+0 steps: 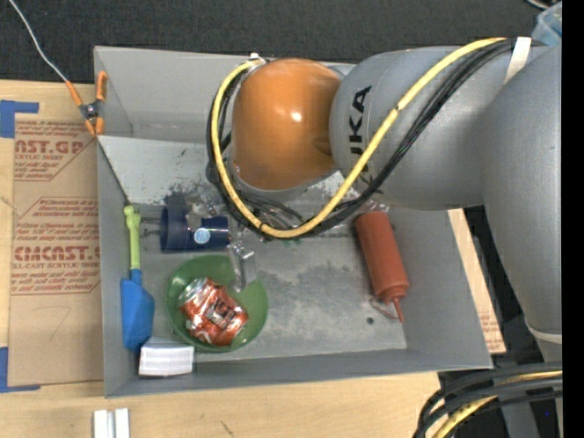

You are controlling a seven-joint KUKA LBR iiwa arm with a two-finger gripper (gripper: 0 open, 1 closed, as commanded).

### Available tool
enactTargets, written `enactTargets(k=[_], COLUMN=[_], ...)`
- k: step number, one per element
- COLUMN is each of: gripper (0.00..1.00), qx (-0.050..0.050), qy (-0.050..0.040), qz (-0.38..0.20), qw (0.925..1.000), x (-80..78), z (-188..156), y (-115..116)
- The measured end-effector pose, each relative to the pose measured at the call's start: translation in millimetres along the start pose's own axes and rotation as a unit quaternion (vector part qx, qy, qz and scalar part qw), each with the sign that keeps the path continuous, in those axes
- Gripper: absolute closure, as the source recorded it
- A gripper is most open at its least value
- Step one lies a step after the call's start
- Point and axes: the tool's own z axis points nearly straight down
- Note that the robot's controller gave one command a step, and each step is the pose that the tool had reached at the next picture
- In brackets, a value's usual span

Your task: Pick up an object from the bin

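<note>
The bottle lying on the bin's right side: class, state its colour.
The bottle is brick red, nozzle included; it shows best in the camera view.

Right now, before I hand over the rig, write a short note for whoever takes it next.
Gripper: low in the left half of the bin, at the upper edge of the green plate, beside the blue bottle. Grip state unclear; nothing seen held.
Things: red-and-white crumpled packet on the plate; blue brush along the left wall; white block in the near-left corner; red squeeze bottle on the right.
Done: nothing lifted.
Left: grasp one thing and lift it out.
</note>
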Motion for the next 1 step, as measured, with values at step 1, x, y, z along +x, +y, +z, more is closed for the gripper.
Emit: enactTargets(k=[1], gripper=[0.0], qx=[0.001], qy=[-0.0038], qz=[-0.138], qw=[0.9905], x=[24.3], z=[42.0], y=[2.6])
